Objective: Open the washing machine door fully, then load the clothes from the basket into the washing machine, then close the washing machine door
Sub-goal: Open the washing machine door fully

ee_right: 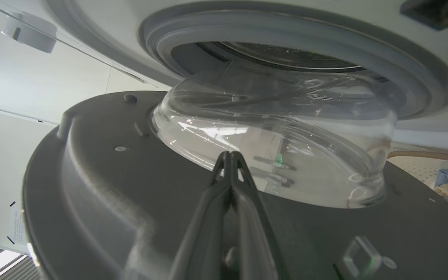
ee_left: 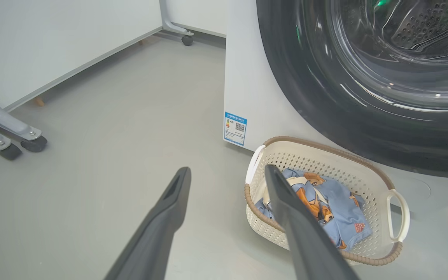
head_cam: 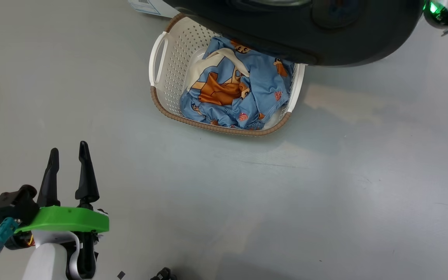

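The left gripper (head_cam: 69, 147) (ee_left: 228, 168) hung over the floor (head_cam: 247, 194) with its fingers spread apart and nothing between them. Ahead of it and to its right sat the basket (head_cam: 208, 126) (ee_left: 325, 146), well clear of its tips, with the clothes (head_cam: 231, 89) (ee_left: 336, 210) bunched inside. Beyond the basket stood the washer (ee_left: 247, 77), its door (head_cam: 325, 39) (ee_left: 364, 116) (ee_right: 111, 175) swung partly out and overhanging the basket's far side. The right gripper (ee_right: 230, 153) had its fingers pressed together, holding nothing. Its tips were at the door's inner face, at the foot of the glass bowl (ee_right: 305, 147); whether they touched it could not be told. Above those tips, the bowl sat partly inside the opening ringed by the gasket (ee_right: 422, 77).
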Available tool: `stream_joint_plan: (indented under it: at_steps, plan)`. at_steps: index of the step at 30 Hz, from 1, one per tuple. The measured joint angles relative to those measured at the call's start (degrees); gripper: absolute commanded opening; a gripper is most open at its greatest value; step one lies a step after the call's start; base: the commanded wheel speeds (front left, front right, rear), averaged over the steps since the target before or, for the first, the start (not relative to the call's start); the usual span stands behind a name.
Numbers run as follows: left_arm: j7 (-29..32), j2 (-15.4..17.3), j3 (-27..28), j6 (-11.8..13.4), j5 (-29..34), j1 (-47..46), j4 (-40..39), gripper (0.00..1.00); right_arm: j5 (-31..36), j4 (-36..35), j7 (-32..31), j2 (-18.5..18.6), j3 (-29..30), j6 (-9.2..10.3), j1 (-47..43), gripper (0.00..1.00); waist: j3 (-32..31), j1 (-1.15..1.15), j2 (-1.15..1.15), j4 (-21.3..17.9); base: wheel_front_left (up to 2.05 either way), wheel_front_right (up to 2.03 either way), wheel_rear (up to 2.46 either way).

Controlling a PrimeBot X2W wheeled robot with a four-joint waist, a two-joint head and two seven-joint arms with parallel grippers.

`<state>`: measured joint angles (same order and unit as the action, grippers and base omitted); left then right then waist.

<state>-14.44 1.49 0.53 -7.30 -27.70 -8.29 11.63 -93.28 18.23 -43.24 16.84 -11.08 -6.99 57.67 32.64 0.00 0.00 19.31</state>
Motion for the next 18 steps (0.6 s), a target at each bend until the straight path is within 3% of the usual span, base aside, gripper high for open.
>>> stream_joint_plan:
  at_steps: [18]
  plan:
    - [0.0, 0.0, 1.3, 0.0, 0.0, 0.1, 1.2, 1.00, -1.6, -3.1, -2.6, -4.6, -2.6, 0.00, -12.2, 0.00, -7.2, 0.00, 0.00, -1.8, 0.00, 0.00, 0.00]
